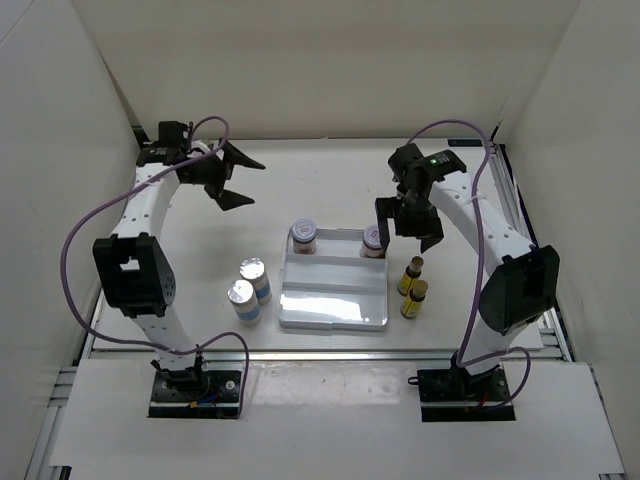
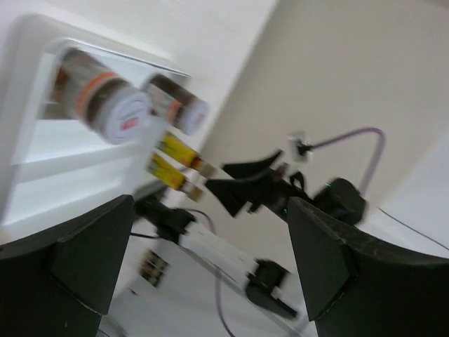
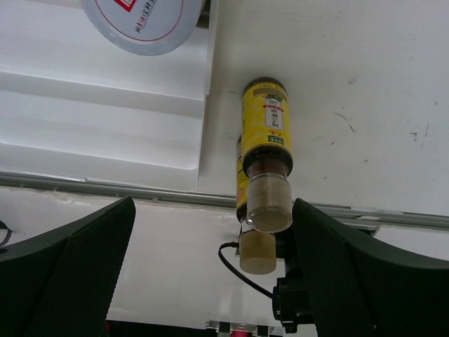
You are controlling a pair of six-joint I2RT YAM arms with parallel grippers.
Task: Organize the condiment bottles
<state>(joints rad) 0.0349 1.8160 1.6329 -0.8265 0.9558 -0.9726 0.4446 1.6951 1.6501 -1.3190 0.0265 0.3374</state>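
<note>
Two squat brownish jars with red-marked white lids stand in the far section of the white tray (image 1: 333, 318): one at the left (image 1: 304, 237), one at the right (image 1: 373, 241). Two slim yellow bottles (image 1: 410, 275) (image 1: 415, 298) stand on the table right of the tray. Two silver-topped white-and-blue cylinders (image 1: 256, 278) (image 1: 243, 300) stand left of it. My right gripper (image 1: 408, 222) is open and empty above the right jar and the yellow bottles (image 3: 266, 151). My left gripper (image 1: 233, 175) is open and empty, raised at the far left; its view shows both jars (image 2: 105, 104) (image 2: 175, 105).
White walls enclose the table on three sides. The tray's middle and near sections (image 1: 330, 300) hold nothing. The right arm's base and cable show below the yellow bottles in the right wrist view (image 3: 295, 302).
</note>
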